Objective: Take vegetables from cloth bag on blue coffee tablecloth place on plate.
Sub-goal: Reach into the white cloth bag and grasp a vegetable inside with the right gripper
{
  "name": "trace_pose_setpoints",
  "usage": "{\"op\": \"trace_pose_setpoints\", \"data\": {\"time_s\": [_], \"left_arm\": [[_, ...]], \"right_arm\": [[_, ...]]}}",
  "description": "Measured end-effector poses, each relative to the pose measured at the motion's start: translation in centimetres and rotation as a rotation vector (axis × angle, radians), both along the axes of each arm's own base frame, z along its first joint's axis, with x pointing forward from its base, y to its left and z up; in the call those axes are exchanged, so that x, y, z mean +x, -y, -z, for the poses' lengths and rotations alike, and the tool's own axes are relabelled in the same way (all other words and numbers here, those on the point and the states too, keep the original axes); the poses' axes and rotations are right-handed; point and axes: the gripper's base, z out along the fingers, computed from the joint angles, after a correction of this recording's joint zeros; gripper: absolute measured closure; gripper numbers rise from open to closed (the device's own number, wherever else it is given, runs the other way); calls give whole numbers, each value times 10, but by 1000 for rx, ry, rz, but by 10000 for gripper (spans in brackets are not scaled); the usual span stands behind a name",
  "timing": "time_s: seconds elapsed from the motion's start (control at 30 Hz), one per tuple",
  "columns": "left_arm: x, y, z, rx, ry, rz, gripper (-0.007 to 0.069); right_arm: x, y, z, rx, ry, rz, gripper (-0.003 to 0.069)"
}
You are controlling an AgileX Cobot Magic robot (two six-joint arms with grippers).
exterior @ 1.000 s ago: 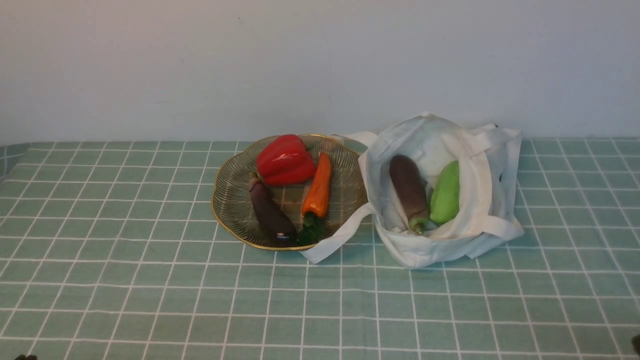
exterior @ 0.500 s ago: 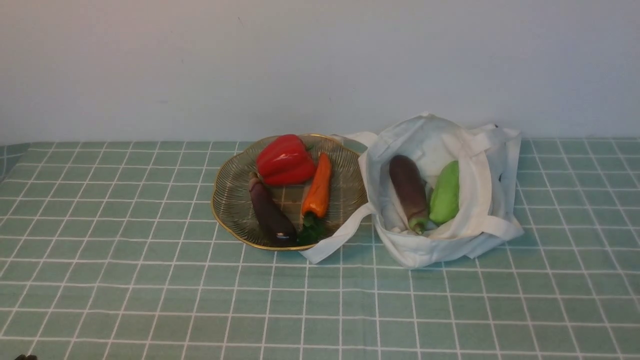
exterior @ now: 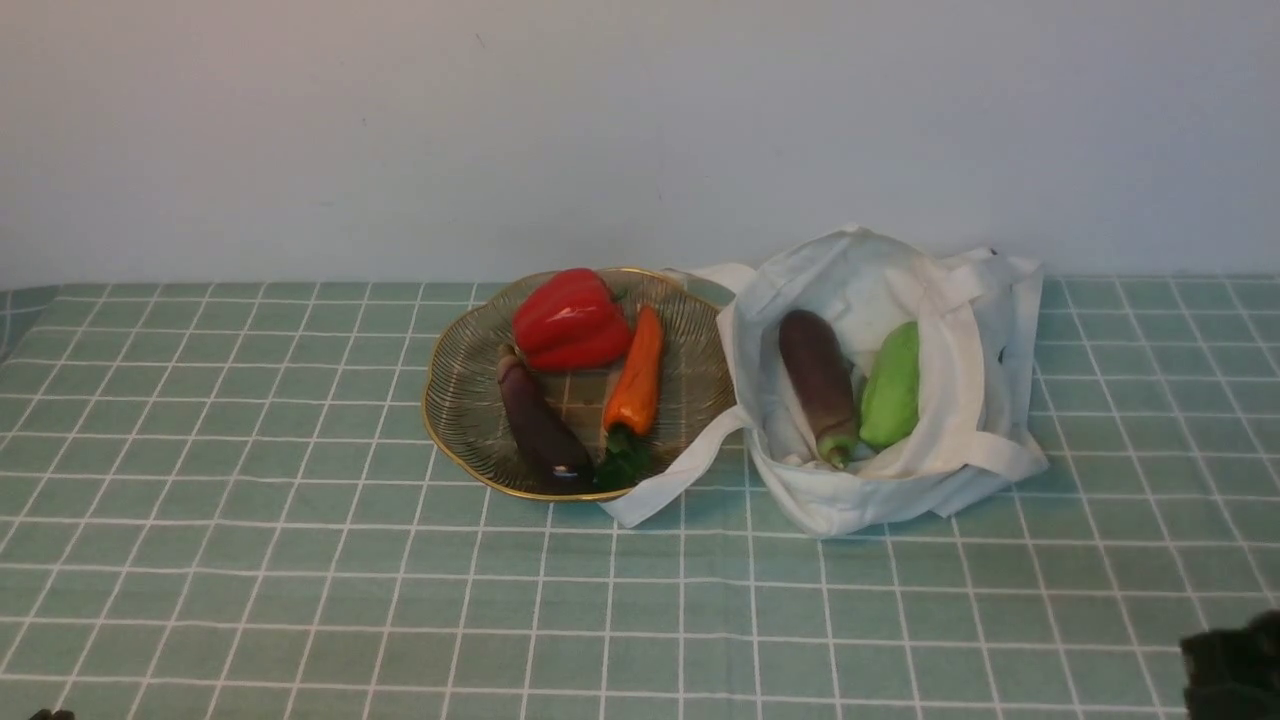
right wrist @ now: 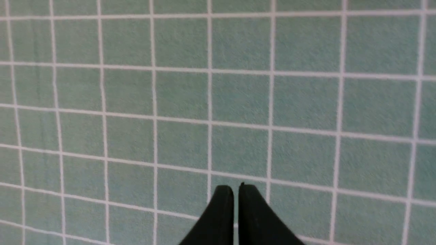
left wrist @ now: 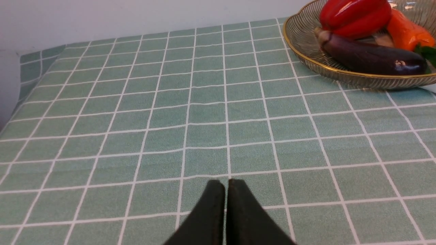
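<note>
A red pepper (exterior: 571, 321), a carrot (exterior: 635, 375) and a dark eggplant (exterior: 543, 425) sit in the gold plate (exterior: 690, 400). The thick eggplant (exterior: 818, 375) and green vegetable (exterior: 891, 388) are in the white bag (exterior: 830, 500). Its strap lies beside the plate, partly hidden. Left fingers (left wrist: 226, 185) are shut; right fingers (right wrist: 236, 190) are nearly together, blurry.

soft dim light, right wrist view blurred

Pepper (exterior: 571, 320), carrot (exterior: 636, 375) and one eggplant (exterior: 540, 425) in the plate (exterior: 695, 420), left of the bag (exterior: 830, 505) with two vegetables (exterior: 820, 375) inside.
</note>
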Motion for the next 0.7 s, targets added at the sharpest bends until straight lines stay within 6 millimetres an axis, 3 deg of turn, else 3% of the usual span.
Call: {"op": "trace_pose_setpoints", "data": {"time_s": [0.07, 0.17, 0.2, 0.27, 0.33, 0.47, 0.57, 0.7], "left_arm": [[0, 0, 0, 0, 0, 0, 629], [0, 0, 0, 0, 0, 0, 629], [0, 0, 0, 0, 0, 0, 629], [0, 0, 0, 0, 0, 0, 629], [0, 0, 0, 0, 0, 0, 629], [0, 0, 0, 0, 0, 0, 629], [0, 0, 0, 0, 0, 0, 629], [0, 0, 0, 0, 0, 0, 629]], "right_arm": [[14, -6, 0, 8, 18, -40, 613], [37, -28, 2, 12, 47, -125, 548], [50, -45, 4, 6, 67, -180, 496], [61, -55, 4, -3, 94, -208, 466], [88, -78, 2, -22, 160, -253, 386], [130, -103, -3, -43, 242, -264, 292], [163, -114, 4, -68, 264, -267, 247], [205, -126, 32, -115, 275, -270, 221]]}}
